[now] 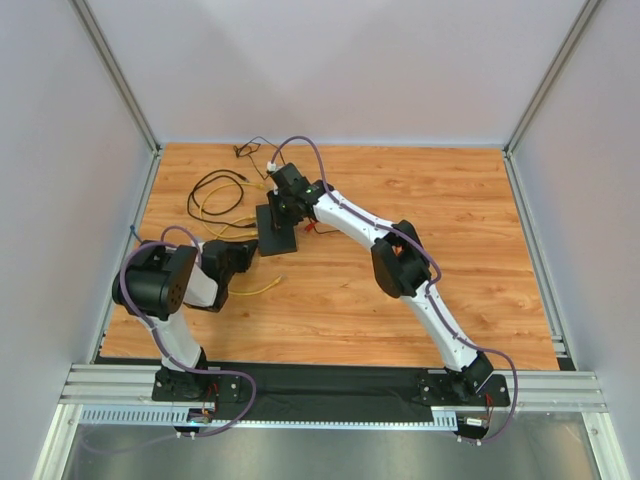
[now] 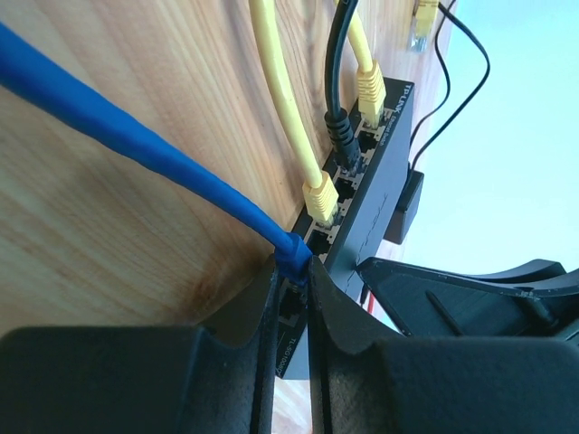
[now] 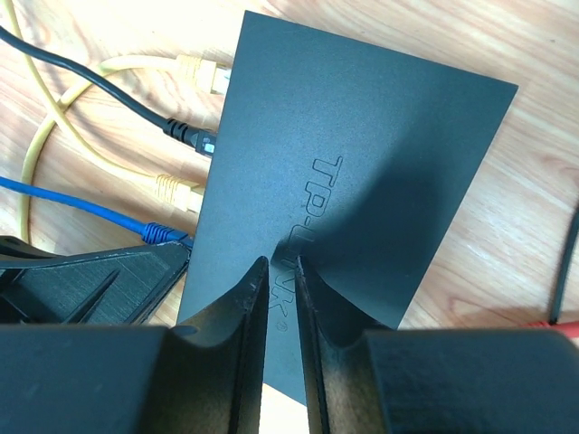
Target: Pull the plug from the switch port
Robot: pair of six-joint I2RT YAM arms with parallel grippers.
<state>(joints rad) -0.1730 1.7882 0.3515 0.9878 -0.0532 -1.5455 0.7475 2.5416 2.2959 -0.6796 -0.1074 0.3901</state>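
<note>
The flat black switch [image 1: 277, 232] lies on the wooden table left of centre, with its sockets on the left edge. In the left wrist view, my left gripper [image 2: 292, 271] is shut on the blue plug [image 2: 291, 251] right at the switch's socket edge [image 2: 366, 194]. The blue cable [image 2: 136, 145] runs away to the upper left. Two yellow plugs [image 2: 318, 194] and a black plug [image 2: 341, 136] sit in other sockets. My right gripper [image 3: 280, 267] is shut and empty, its tips pressed on the switch's top face [image 3: 362, 136]. The blue plug [image 3: 163, 233] also shows there, touching the switch's edge.
Loose black and yellow cables [image 1: 215, 195] lie coiled at the back left of the table. A yellow cable end [image 1: 262, 287] lies near the left arm. A small black adapter [image 2: 404, 203] sits beyond the switch's far side. Grey walls enclose the table.
</note>
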